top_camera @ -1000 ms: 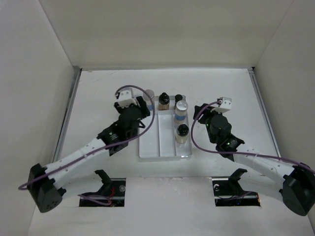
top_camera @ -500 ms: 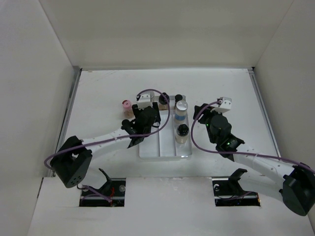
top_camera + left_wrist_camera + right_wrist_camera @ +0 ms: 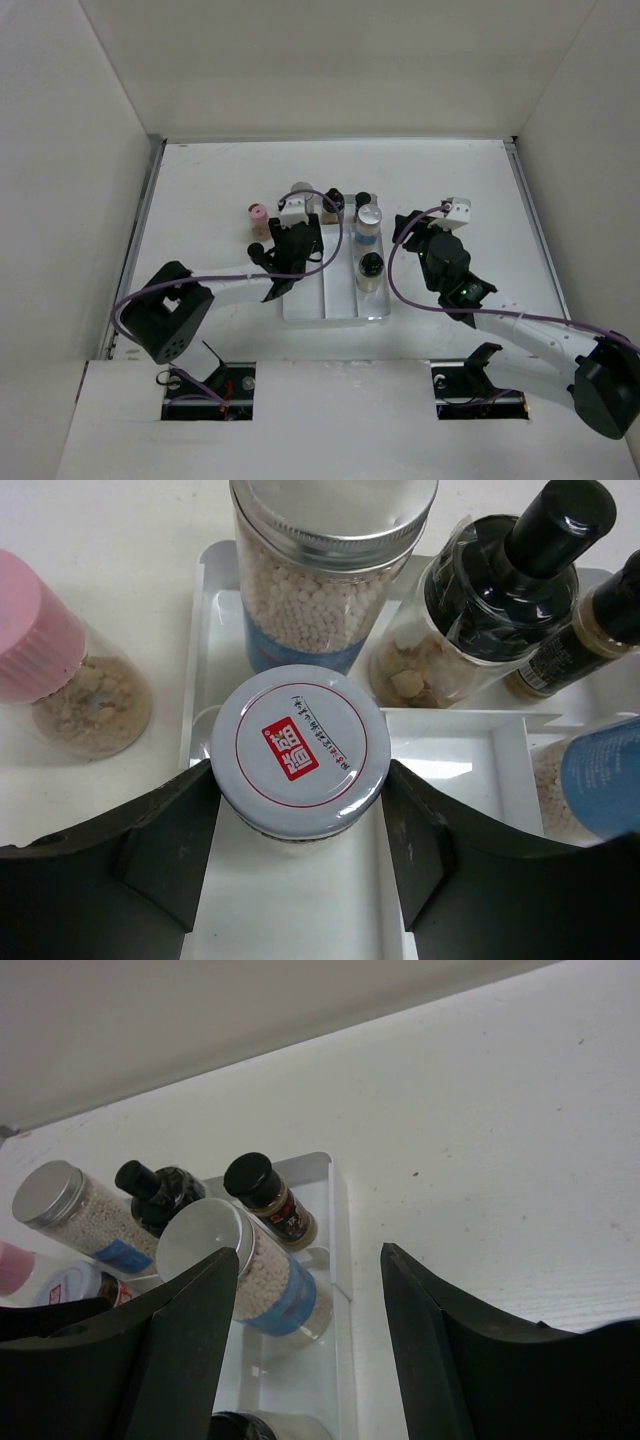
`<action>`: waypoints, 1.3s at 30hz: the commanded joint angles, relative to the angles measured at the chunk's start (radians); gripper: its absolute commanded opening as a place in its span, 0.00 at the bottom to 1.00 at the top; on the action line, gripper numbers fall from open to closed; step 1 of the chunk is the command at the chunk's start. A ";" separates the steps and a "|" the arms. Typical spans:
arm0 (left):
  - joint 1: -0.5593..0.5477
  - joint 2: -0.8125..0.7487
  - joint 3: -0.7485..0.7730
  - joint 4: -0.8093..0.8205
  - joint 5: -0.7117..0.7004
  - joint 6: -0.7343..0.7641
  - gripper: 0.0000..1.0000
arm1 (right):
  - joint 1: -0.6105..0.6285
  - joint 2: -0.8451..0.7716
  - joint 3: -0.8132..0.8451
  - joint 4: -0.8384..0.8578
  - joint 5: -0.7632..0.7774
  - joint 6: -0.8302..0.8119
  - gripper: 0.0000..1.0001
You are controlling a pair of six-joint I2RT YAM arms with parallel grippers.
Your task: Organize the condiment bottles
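White-lidded jar (image 3: 300, 750) sits clamped between the left fingers (image 3: 150, 865) over the tray (image 3: 460, 765); right fingers (image 3: 190, 1350) spread empty

The left arm (image 3: 235, 285) at the lower left and the right arm (image 3: 530, 328) at the lower right are white tubes with black joints. Each has a loopy purple cable (image 3: 340, 222) and a little white box (image 3: 293, 209). The fingers (image 3: 150, 850) are wide, black and smooth.

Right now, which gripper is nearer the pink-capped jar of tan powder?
Left. The left gripper, gripping a white-lidded jar, is beside the pink-capped jar; the right gripper is beyond the tray.
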 commanded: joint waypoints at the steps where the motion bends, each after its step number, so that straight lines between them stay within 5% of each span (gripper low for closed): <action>1: -0.017 -0.012 -0.016 0.189 -0.036 0.007 0.46 | -0.008 -0.018 -0.004 0.050 -0.002 0.003 0.66; 6: -0.052 -0.014 -0.045 0.242 -0.091 0.018 0.67 | -0.009 -0.019 -0.006 0.055 -0.002 0.003 0.66; 13: -0.102 -0.156 -0.042 0.216 -0.151 0.092 0.80 | -0.009 -0.018 -0.004 0.050 -0.002 0.004 0.66; 19: -0.094 -0.327 -0.059 0.107 -0.177 0.101 0.78 | -0.009 -0.012 -0.001 0.050 -0.002 0.003 0.67; 25: 0.105 -0.400 -0.004 -0.183 -0.046 0.012 0.78 | -0.006 -0.013 -0.001 0.050 -0.002 0.004 0.68; 31: 0.329 -0.283 0.130 -0.367 0.214 -0.065 0.79 | -0.003 0.005 0.007 0.050 -0.002 0.001 0.69; 39: 0.371 -0.083 0.225 -0.335 0.232 -0.060 0.79 | -0.003 0.010 0.010 0.048 -0.002 -0.003 0.69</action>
